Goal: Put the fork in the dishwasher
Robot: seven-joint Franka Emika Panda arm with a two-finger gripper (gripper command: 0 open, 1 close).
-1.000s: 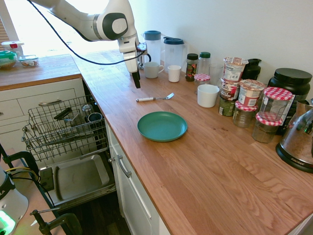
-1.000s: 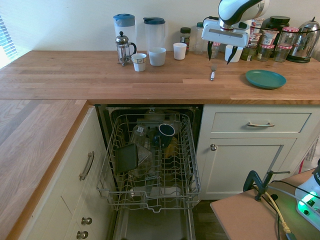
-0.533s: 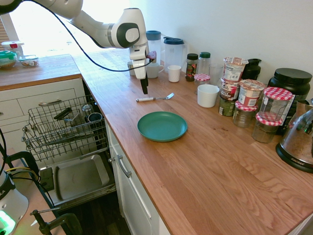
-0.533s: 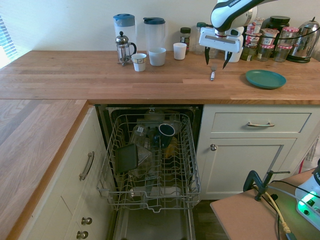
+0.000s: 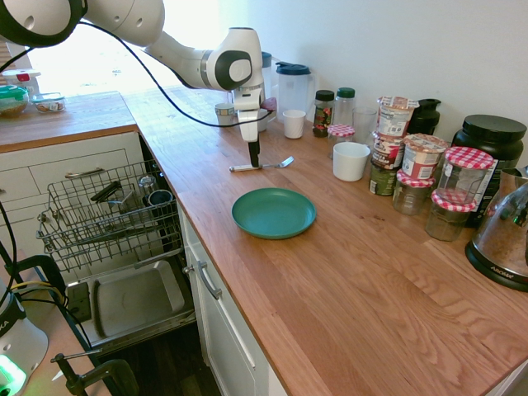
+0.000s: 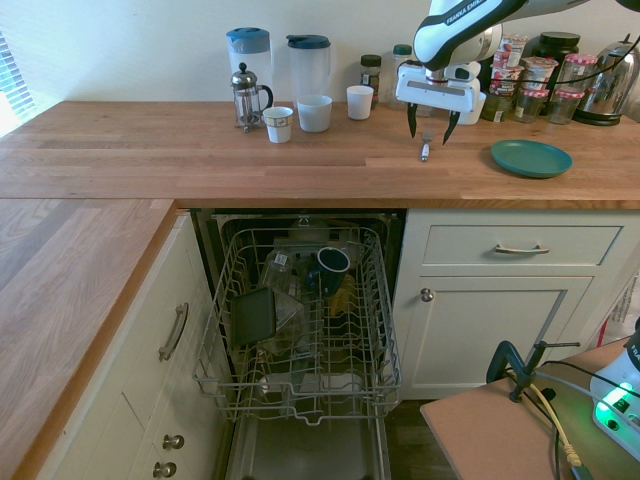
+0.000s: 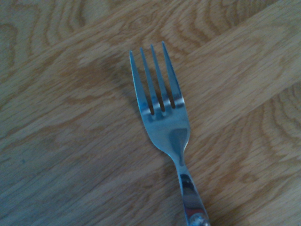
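Note:
The fork [image 5: 262, 166] lies flat on the wooden counter, its whitish handle pointing toward the counter's front edge and its silver tines [image 7: 157, 84] toward the wall. My gripper [image 6: 430, 127] hangs open high above it, fingers pointing down. From the first exterior view the gripper [image 5: 254, 160] stands high over the fork, nothing held. The dishwasher [image 6: 300, 320] is open below the counter, with its grey wire rack [image 5: 107, 214] pulled out and its door [image 5: 132, 301] dropped down. A few dishes sit in the rack.
A green plate [image 5: 273, 213] lies close to the fork toward the counter's front. A white mug [image 5: 351, 161], jars [image 5: 422, 157] and pitchers [image 5: 293, 87] line the wall. A French press [image 6: 247, 97] and cups [image 6: 315, 112] stand further along.
The arm has swung along the counter toward the fork and lowered. The open gripper now hangs high over the fork. The fork has not moved.

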